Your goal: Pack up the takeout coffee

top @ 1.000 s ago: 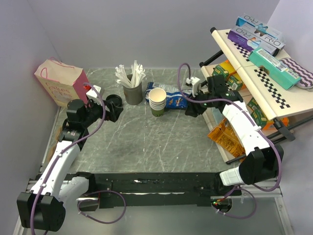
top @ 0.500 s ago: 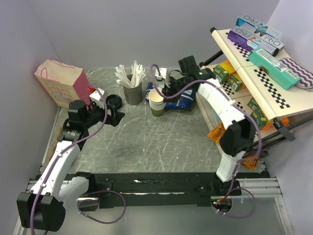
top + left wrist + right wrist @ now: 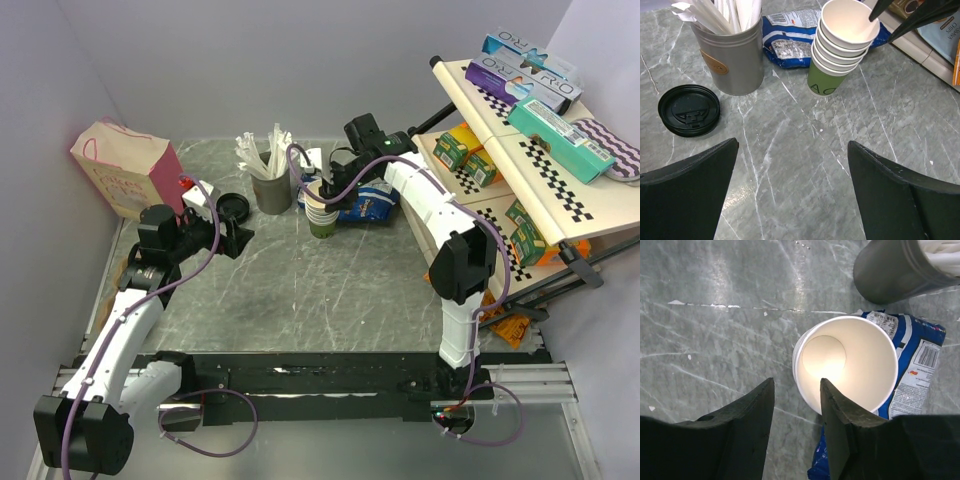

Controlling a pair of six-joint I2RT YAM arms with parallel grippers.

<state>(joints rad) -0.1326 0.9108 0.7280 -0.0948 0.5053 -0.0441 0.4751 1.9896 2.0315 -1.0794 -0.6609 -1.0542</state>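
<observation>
No takeout coffee with a lid shows in any view. A stack of lidless cream cups (image 3: 322, 212) (image 3: 840, 55) (image 3: 850, 365), the bottom one green, stands mid-table. My right gripper (image 3: 322, 192) (image 3: 797, 382) hovers over it, open part-way, with one finger above the top cup's inside and the other outside its rim, gripping nothing. A loose black lid (image 3: 232, 207) (image 3: 689, 110) lies on the table to the left. Just in front of that lid, high over bare table, my left gripper (image 3: 235, 238) (image 3: 792, 145) is wide open and holds nothing.
A grey holder of white stirrers (image 3: 271, 185) (image 3: 732, 55) stands left of the stack, with a blue snack bag (image 3: 365, 200) (image 3: 790, 37) behind it. A pink paper bag (image 3: 125, 165) stands at the far left. A snack shelf (image 3: 520, 140) fills the right side.
My right arm has swung left from the shelf side to above the cup stack. The left arm has barely shifted.
</observation>
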